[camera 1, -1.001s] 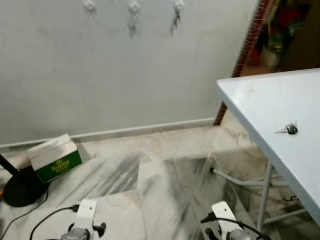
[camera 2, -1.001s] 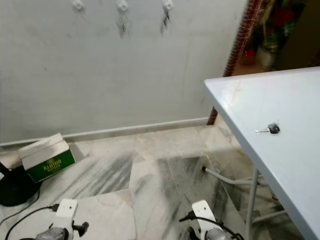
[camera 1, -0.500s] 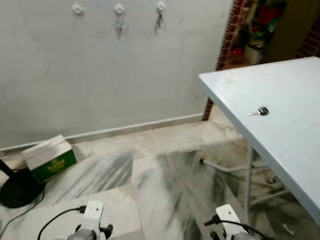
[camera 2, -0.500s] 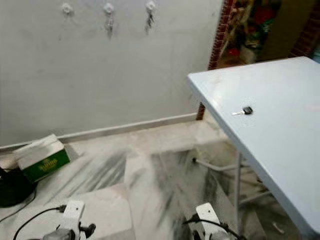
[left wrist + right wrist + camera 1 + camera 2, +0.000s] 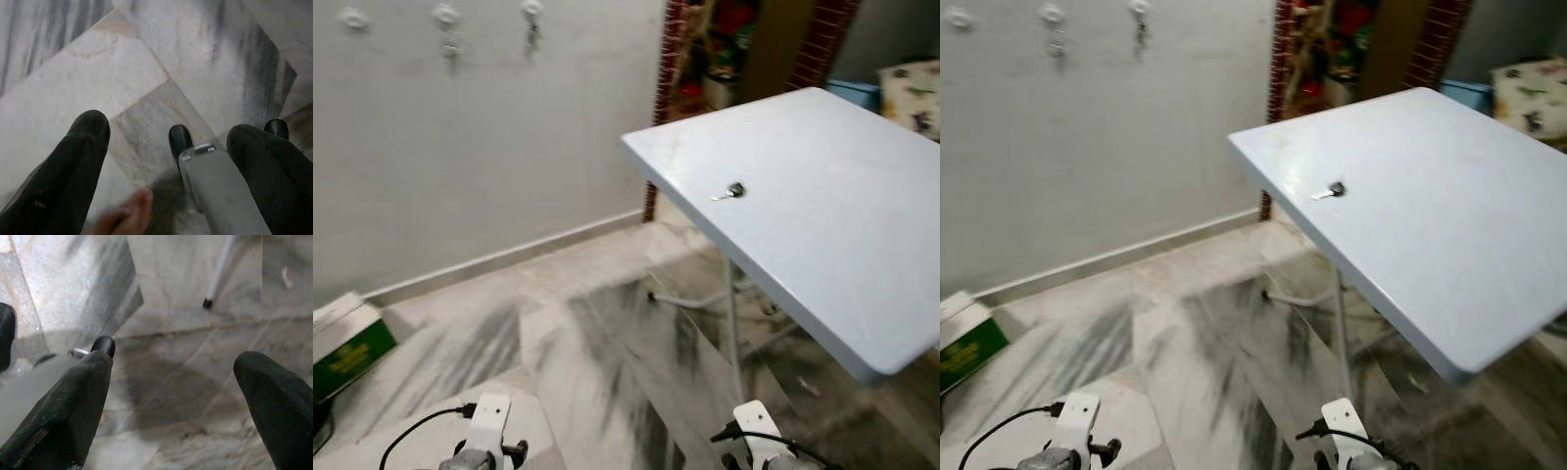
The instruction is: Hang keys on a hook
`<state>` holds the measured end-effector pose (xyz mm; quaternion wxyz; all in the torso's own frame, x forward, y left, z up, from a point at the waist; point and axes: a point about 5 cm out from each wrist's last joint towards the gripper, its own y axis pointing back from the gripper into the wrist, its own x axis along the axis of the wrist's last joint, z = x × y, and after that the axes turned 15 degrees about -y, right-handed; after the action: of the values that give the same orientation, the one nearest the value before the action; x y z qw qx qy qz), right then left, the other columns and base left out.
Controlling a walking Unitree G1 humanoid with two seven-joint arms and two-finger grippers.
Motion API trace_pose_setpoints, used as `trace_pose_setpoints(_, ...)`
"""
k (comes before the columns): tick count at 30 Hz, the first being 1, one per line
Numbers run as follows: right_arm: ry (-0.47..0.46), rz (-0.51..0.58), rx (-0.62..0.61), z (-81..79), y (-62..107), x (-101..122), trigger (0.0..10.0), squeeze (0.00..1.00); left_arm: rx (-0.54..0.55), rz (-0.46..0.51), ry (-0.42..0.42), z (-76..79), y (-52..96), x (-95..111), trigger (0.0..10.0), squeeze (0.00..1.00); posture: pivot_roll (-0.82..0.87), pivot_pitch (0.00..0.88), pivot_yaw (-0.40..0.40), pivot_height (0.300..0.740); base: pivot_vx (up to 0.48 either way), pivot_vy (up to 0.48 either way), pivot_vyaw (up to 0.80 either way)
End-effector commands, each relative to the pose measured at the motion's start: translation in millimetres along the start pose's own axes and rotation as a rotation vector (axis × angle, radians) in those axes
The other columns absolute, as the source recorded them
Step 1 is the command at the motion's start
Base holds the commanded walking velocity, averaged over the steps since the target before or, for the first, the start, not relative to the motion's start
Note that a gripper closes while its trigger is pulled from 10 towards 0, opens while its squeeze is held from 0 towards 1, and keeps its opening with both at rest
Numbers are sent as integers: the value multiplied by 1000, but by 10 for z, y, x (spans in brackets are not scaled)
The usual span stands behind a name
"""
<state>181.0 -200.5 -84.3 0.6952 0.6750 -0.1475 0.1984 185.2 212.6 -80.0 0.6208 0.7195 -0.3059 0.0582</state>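
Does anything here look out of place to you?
One key lies alone on the pale blue table, while others hang on wall hooks; the leftmost hook looks bare. A green and white box sits on the floor by the wall.

The view has swung right: the key (image 5: 734, 190) apparently lies unmoved on the table (image 5: 822, 196).

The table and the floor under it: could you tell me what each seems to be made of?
The table top looks like pale blue-grey moulded plastic or laminate, smooth with a soft sheen and rounded edge; its thin legs look like light painted metal tube. The floor looks like polished marble or marble-look tile: grey veining, visible joints, faint reflections.
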Motion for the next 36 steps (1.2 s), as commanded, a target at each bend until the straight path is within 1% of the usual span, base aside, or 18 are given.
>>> trace_pose_setpoints(1,-8,7,-2,-1,-2,23,10000,0,11,-4,-16,-28,1,9,10000,0,5,14,-25,740,0,0,-788)
trace_pose_setpoints(20,-13,13,-6,-1,-4,55,10000,0,13,-3,-14,-35,-3,37,10000,0,7,2,-22,740,0,0,-788)
trace_pose_setpoints(36,-17,16,-5,-25,-7,56,10000,0,-8,-6,-17,-46,0,26,10000,0,9,0,-10,740,0,0,-788)
